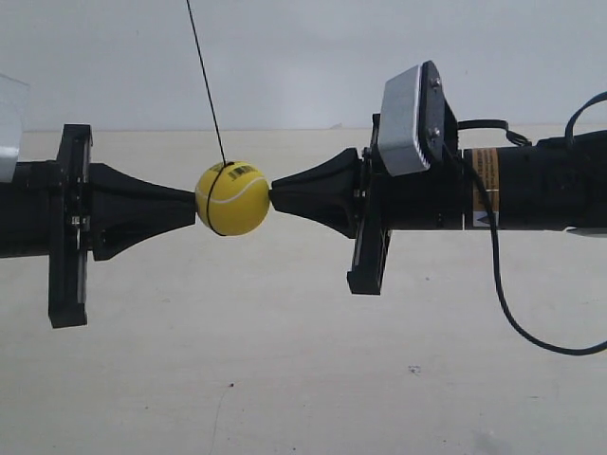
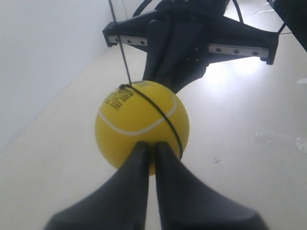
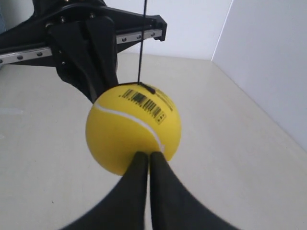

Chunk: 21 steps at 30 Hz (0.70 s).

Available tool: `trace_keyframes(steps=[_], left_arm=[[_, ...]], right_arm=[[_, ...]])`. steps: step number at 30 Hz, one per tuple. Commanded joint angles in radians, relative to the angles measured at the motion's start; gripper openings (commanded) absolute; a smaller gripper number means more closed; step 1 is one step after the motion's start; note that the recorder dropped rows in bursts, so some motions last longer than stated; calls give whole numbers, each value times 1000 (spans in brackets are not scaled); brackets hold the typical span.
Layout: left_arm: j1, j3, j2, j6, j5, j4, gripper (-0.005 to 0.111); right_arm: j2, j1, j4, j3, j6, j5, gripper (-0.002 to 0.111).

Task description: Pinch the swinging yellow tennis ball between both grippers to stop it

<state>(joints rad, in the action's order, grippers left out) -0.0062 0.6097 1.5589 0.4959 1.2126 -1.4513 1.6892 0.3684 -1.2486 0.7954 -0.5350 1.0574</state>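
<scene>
Yellow tennis ball (image 1: 232,199) hanging on string (image 1: 204,76) above bench (image 1: 285,379). Left hand (image 2: 148,143) narrowed to slit, tip pressing against ball. Right hand (image 3: 149,154) equally narrow, pressing ball's opposite side.

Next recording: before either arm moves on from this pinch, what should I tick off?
1. Tip of the left gripper touches the yellow tennis ball: ok.
2. Tip of the right gripper touches the ball: ok.
3. Tips press opposite sides, roughly in line: ok.
4. Both grippers' jaws shut: ok.
5. The string hangs vertical: not ok, it slants in the exterior view.
6. Ball at rest: cannot tell from one moment.
</scene>
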Motion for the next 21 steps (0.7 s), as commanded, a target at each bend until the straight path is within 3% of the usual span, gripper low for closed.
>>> trace_keyframes(steps=[1,10,21], left_arm=[[-3,2,1,3,-48,29,5],[1,2,-1,3,-135,112,5],[78,2,-22,26,-77,85,5]], right_arm=[[-2,1,48,6,24,-61,0],[-4,-22,69,6,48,-105,0],[-4,-92,23,6,-2,-12,0]])
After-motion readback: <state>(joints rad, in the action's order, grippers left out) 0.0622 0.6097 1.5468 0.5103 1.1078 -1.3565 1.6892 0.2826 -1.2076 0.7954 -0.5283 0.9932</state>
